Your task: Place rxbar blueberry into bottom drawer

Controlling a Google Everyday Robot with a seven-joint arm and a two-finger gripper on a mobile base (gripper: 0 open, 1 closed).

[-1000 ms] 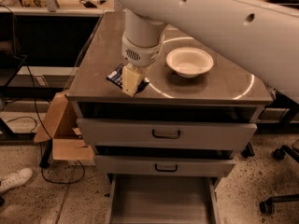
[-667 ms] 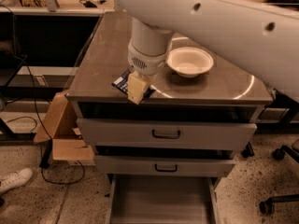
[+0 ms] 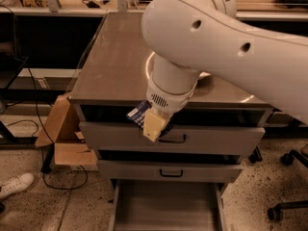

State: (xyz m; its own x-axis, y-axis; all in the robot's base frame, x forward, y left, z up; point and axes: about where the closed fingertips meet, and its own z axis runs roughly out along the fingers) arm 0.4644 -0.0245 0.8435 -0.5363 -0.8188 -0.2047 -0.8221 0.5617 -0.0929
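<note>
My gripper (image 3: 150, 122) hangs just past the front edge of the cabinet top, in front of the top drawer. It is shut on the rxbar blueberry (image 3: 138, 113), a small dark navy-blue wrapper with white text that sticks out to the left of the cream fingertip (image 3: 155, 125). The bottom drawer (image 3: 166, 211) is pulled out below, a wide shallow grey tray with nothing in it. The bar is held well above it. My large white arm (image 3: 226, 42) fills the upper right and hides most of the white bowl (image 3: 204, 75).
The two upper drawers (image 3: 173, 138) with black handles are shut. A cardboard box (image 3: 65, 134) stands on the floor left of the cabinet, with cables and a white shoe (image 3: 14, 184) nearby. An office chair base (image 3: 284, 208) is at the lower right.
My gripper has moved with the bar from above the cabinet top, forward and down over the front edge. The arm now hides most of the bowl.
</note>
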